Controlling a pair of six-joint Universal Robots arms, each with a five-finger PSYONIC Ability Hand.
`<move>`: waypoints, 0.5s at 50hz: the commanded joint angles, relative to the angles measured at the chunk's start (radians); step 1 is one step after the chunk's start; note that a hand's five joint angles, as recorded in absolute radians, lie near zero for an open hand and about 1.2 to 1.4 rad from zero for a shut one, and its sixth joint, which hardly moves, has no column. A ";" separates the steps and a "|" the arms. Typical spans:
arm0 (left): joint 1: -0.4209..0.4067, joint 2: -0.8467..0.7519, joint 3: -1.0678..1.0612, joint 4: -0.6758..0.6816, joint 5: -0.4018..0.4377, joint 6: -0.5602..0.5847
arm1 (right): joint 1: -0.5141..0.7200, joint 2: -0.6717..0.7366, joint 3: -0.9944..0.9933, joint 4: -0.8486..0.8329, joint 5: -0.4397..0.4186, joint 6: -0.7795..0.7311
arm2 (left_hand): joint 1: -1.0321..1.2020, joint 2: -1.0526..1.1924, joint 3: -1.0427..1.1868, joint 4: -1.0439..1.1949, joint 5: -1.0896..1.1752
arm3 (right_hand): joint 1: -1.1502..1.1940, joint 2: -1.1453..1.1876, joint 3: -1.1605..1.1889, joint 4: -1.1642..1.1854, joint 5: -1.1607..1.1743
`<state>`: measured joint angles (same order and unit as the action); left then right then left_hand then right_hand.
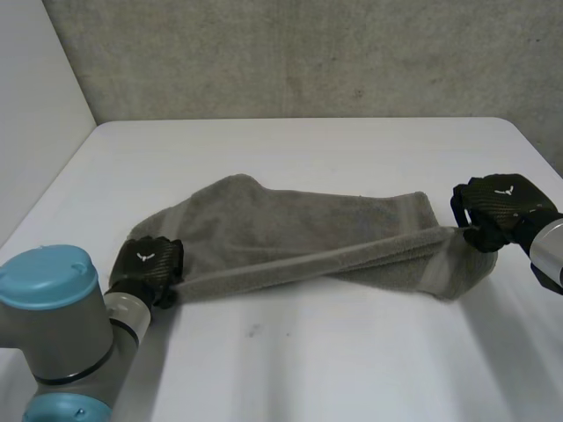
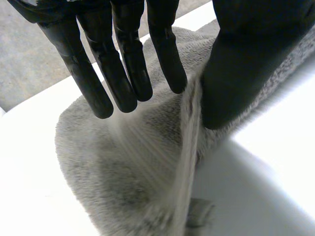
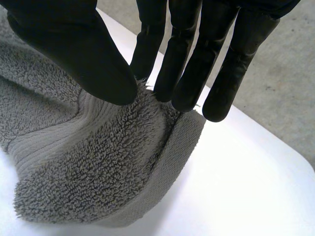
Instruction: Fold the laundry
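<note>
The grey towel (image 1: pixel 299 233) lies across the bench (image 1: pixel 308 369), long axis 9-to-3. Its near hem is taut between the hands: left hand (image 1: pixel 148 264) pinches the 9 o'clock end, right hand (image 1: pixel 501 209) the 3 o'clock corner.

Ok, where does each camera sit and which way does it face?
Head view: between and behind the arms, looking down at the table; left hand and right hand show.
Left wrist view: on that wrist, looking along the palm; left hand pinches the towel's edge.
Right wrist view: likewise; right hand pinches a towel corner.
All three share the towel.
</note>
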<state>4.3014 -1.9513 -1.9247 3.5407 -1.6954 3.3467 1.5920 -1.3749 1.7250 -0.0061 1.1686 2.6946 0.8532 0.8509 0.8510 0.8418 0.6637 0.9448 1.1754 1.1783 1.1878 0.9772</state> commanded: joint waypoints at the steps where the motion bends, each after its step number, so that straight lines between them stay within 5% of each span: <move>1: 0.024 0.099 -0.019 -0.037 0.002 0.104 | 0.000 -0.039 -0.018 0.014 -0.001 -0.007 | 0.472 0.474 0.474 0.483 0.487 | 0.451 0.221 0.218 0.209 0.245; 15: 0.017 0.305 -0.010 -0.200 0.016 0.191 | 0.011 -0.081 -0.139 0.320 -0.001 -0.229 | 0.543 0.545 0.545 0.554 0.558 | 0.451 0.221 0.218 0.209 0.245; 20: 0.032 0.154 0.053 -0.400 0.022 0.311 | 0.014 0.009 -0.169 0.405 0.022 -0.366 | 0.543 0.545 0.545 0.554 0.558 | 0.451 0.221 0.218 0.209 0.245; 25: 0.066 0.010 0.160 -0.434 0.023 0.419 | 0.025 0.141 -0.258 0.480 0.060 -0.433 | 0.543 0.545 0.545 0.554 0.558 | 0.451 0.221 0.218 0.209 0.245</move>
<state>4.3311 -1.7512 -1.8870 3.1891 -1.6738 3.6278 1.6066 -1.3817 1.5522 0.3902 1.1868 2.3570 1.1621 1.2163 1.2151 1.2163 1.0228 0.9448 1.1753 1.1841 1.1927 0.9773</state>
